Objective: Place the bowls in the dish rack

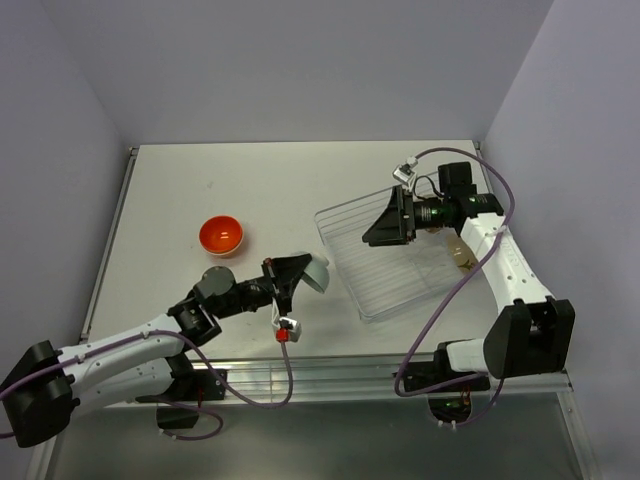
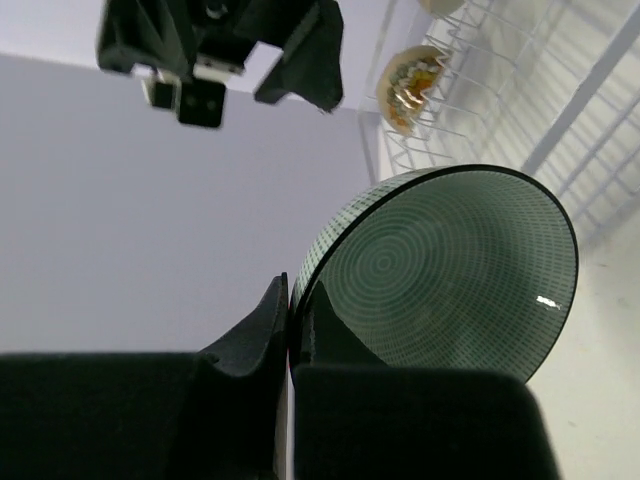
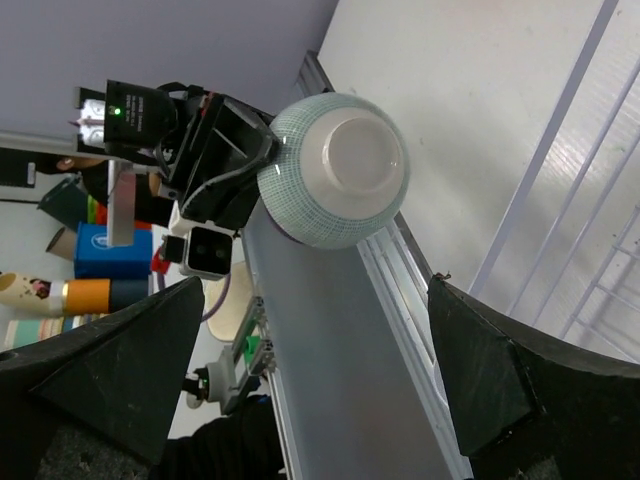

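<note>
My left gripper [image 1: 298, 272] is shut on the rim of a pale mint green bowl [image 1: 316, 274], held tilted above the table just left of the dish rack [image 1: 385, 285]. The left wrist view shows the rim pinched between the fingers [image 2: 262, 320] and the bowl's ringed inside [image 2: 450, 270]. My right gripper [image 1: 378, 220] hangs open over the rack's left part, empty, facing the mint bowl [image 3: 335, 170]. An orange-red bowl [image 1: 222, 236] sits on the table further left. A cream bowl [image 2: 410, 75] stands on edge inside the rack [image 2: 520, 90].
The clear rack lies at an angle on the table's right half, near the right wall. The table's metal front rail [image 1: 330, 370] runs just in front of both arm bases. Purple cables loop from each arm.
</note>
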Available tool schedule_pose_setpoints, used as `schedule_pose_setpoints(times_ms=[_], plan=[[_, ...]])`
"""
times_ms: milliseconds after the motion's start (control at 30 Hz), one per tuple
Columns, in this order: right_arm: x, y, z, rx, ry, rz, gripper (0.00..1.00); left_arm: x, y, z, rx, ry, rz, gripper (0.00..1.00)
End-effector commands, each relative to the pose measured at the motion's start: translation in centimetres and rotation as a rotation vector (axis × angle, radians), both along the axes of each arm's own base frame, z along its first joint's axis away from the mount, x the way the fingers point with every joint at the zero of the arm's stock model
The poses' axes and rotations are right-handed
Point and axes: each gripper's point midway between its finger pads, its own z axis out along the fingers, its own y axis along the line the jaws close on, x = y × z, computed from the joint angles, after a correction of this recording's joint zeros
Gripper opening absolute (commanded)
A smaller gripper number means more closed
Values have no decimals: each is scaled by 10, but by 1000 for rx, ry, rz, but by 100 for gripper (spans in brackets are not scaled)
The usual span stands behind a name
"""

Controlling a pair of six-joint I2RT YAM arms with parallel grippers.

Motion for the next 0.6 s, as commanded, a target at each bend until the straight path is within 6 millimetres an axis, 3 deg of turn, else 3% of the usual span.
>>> schedule_pose_setpoints(times_ms=[0, 200, 267, 433, 567], plan=[[4, 6, 10, -49, -95, -3, 100, -16, 7, 98, -209, -438, 19, 0], [10, 27, 21, -74, -175, 10, 100, -39, 6, 104, -191, -546, -54, 0], [11, 33, 27, -88, -219, 30, 100, -50, 3, 95, -152, -553, -117, 0], [-3, 43, 41, -106, -275, 119, 100, -70, 7, 89, -120, -644, -185, 0], [-19, 51, 36, -151, -318, 205, 100, -77, 6, 86, -107, -666, -211, 0]])
